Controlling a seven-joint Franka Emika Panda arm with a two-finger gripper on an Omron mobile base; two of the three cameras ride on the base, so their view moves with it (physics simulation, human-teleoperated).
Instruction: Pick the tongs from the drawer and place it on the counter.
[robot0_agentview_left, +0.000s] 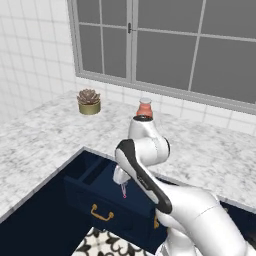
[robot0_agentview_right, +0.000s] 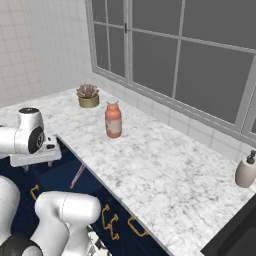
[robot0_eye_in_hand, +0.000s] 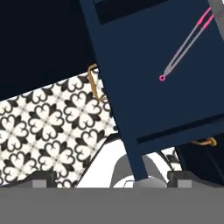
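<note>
Tongs (robot0_eye_in_hand: 186, 43) lie loose on the drawer (robot0_eye_in_hand: 144, 87) floor — slim, light, probably slippery; best pinched mid-arms; gripper (robot0_eye_in_hand: 107, 181) holds nothing, its opening — cannot tell.

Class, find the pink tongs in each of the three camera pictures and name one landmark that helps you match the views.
Left base view: tongs poke out just under the gripper, inside the open drawer.
Right base view: lying diagonally in the drawer, beside the counter edge.
Hand view: upper right, on the drawer floor.
Shared landmark: the drawer's brass handle.
</note>
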